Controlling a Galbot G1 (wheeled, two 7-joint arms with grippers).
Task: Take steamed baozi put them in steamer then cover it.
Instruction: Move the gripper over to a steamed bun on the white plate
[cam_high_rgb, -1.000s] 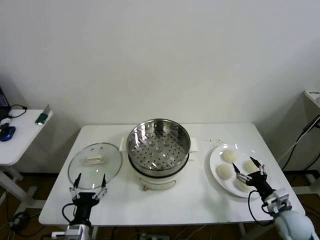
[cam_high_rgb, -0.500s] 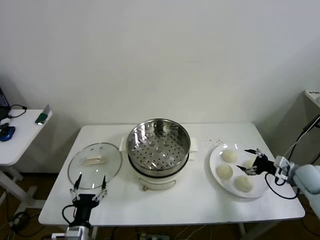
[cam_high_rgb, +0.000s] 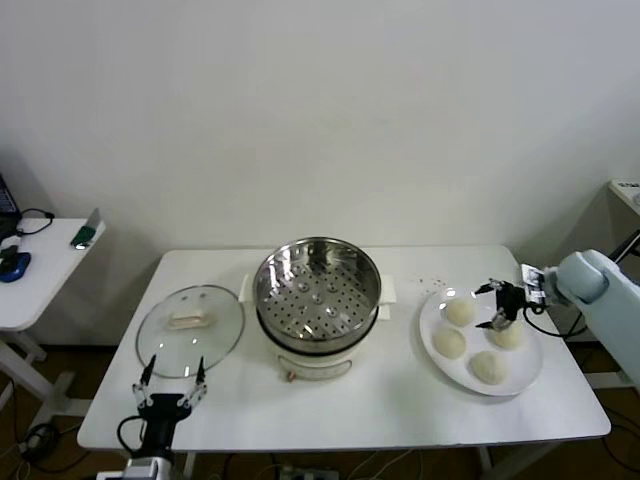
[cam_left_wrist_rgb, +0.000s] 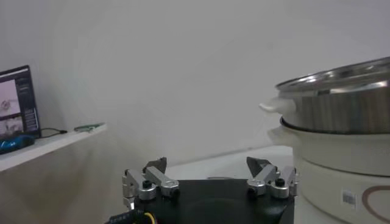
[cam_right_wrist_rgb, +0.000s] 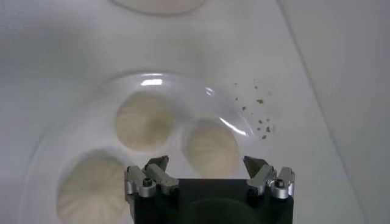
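While our left gripper waits wide open at the table's near edge, our right gripper has swung in from the near side and now hovers, jaws wide and empty, over the plate. All four steamed baozi lie there, the steamer stands empty with its lid off, so we judge the first pick imminent.

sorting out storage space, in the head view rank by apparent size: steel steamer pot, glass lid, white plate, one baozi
1. Shiny steel steamer pot
2. Round clear glass lid and flat white plate: look alike, not ranked
3. Pale cream baozi, smallest
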